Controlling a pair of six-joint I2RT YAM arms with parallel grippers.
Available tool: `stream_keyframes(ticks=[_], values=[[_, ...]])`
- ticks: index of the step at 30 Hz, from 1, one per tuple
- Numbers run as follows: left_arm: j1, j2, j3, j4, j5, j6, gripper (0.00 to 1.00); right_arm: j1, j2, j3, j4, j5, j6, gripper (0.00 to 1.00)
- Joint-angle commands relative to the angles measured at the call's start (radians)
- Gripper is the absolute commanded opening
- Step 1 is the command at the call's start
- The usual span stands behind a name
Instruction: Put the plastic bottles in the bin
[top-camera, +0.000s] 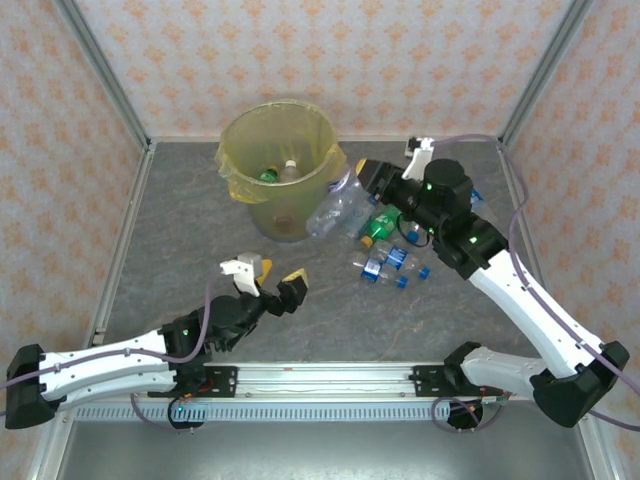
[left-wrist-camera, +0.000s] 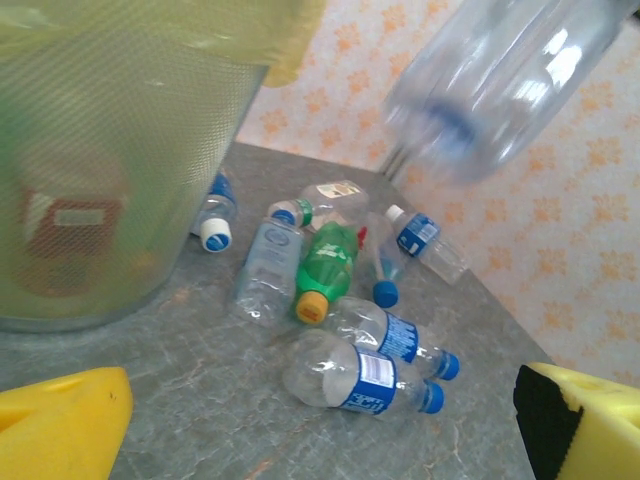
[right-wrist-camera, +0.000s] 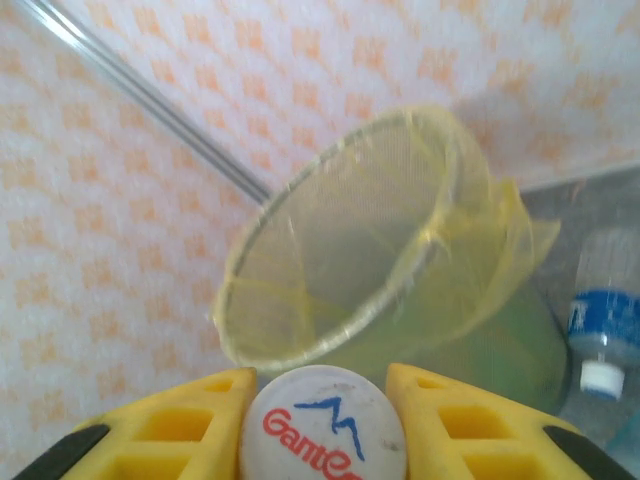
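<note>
Right pincer (right-wrist-camera: 320, 400) is clamped on the white cap (right-wrist-camera: 322, 425) of a clear bottle (top-camera: 335, 208). The cap reads "Gam…", the rest is cut off. From the top it sits at the bin's (top-camera: 290, 212) 4 o'clock, cap toward 1, base toward 7. Left pincer (top-camera: 272, 279) is wide open and empty. Loose bottles (top-camera: 385, 258) lie on the counter (top-camera: 180, 230), blue labels (left-wrist-camera: 402, 337) unreadable.

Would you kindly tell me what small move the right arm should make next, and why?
Probably carry the right gripper up over the bin before opening: it is shut on a clear bottle that hangs beside the bin's wall, not above its mouth.
</note>
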Motion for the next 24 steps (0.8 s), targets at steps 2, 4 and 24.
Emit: stream_keyframes(ticks=[2, 4, 24], values=[[-0.004, -0.058, -0.036, -0.08, -0.079, -0.064, 0.99, -0.001, 0.046, 0.121, 0.062, 0.131, -0.02, 0.34], [-0.004, -0.08, -0.044, -0.09, -0.073, -0.069, 0.99, 0.0, 0.093, 0.174, 0.078, 0.16, -0.017, 0.34], [-0.004, -0.213, -0.044, -0.251, -0.094, -0.134, 0.99, 0.084, 0.688, 0.743, -0.073, 0.149, -0.099, 0.48]])
